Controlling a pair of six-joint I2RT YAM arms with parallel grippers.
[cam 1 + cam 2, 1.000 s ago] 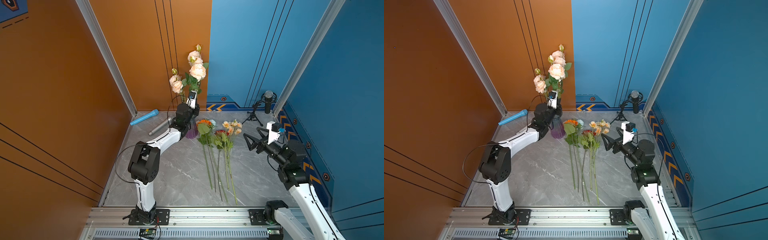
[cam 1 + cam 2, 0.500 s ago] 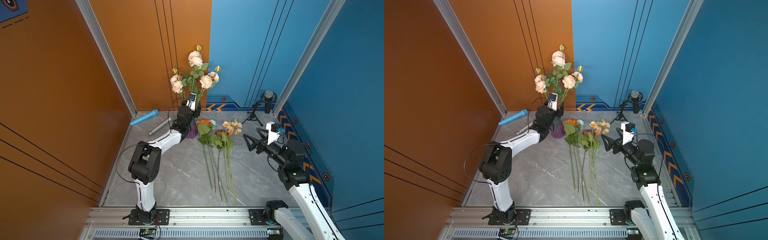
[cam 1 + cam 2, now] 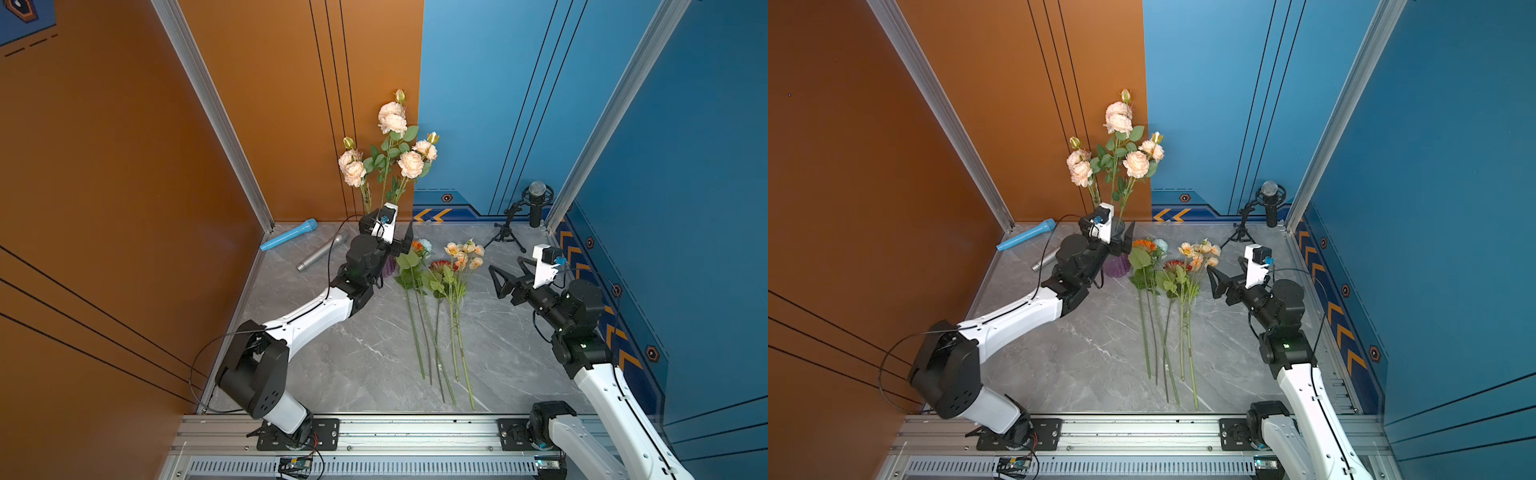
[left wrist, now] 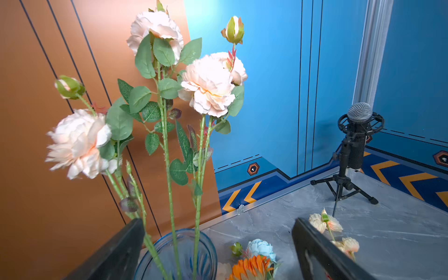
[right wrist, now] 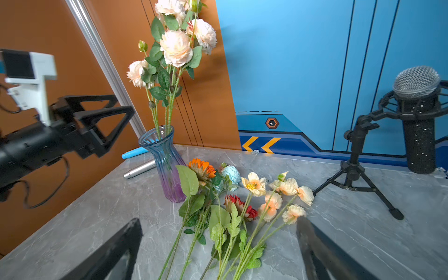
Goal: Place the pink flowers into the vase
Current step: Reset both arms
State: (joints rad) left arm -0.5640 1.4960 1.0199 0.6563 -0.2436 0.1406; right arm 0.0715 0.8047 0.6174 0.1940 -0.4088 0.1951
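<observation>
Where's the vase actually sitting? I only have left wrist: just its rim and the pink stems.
Observer: The vase stands upright on the grey table, purple base down; the pink flowers are in it.
Operator: Left gripper touching the glass?
Observer: Right wrist view shows the left gripper open, with a visible gap between it and the vase neck.
Operator: Right arm?
Observer: In both top views the right gripper is open and empty, beside the loose stems lying on the table.
</observation>
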